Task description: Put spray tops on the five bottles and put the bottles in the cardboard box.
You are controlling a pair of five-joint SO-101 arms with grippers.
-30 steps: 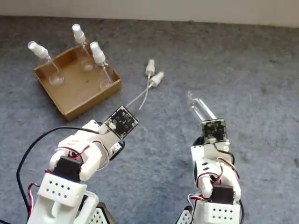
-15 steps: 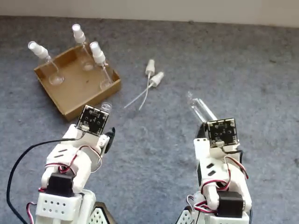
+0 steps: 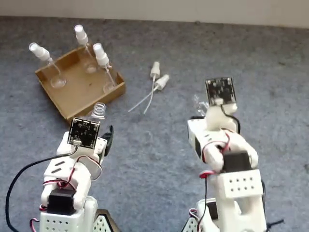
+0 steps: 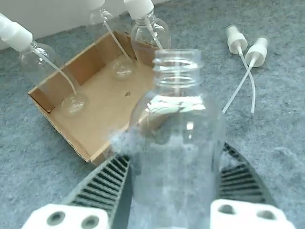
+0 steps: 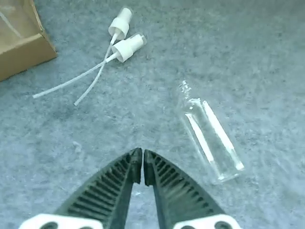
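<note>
My left gripper (image 4: 174,169) is shut on a clear, uncapped bottle (image 4: 177,119), held upright with its open neck up. In the high view that bottle (image 3: 99,109) stands just in front of the near corner of the cardboard box (image 3: 96,103). The box (image 4: 102,112) holds three bottles with white spray tops (image 3: 100,53). Two loose spray tops (image 3: 159,77) with long tubes lie on the carpet between the arms (image 5: 126,46). A second bare bottle (image 5: 208,134) lies on its side, beside and ahead of my right gripper (image 5: 142,164), which is shut and holds nothing.
Grey carpet (image 3: 270,63) covers the table, with open room to the right and between the arms. A pale wall edge (image 3: 154,9) runs along the far side. The right arm's wrist (image 3: 219,92) covers most of the lying bottle in the high view.
The left arm swung away from the loose spray tops toward the box's near corner, bottle in its grip. The right arm rose and its wrist moved forward over the lying bottle.
</note>
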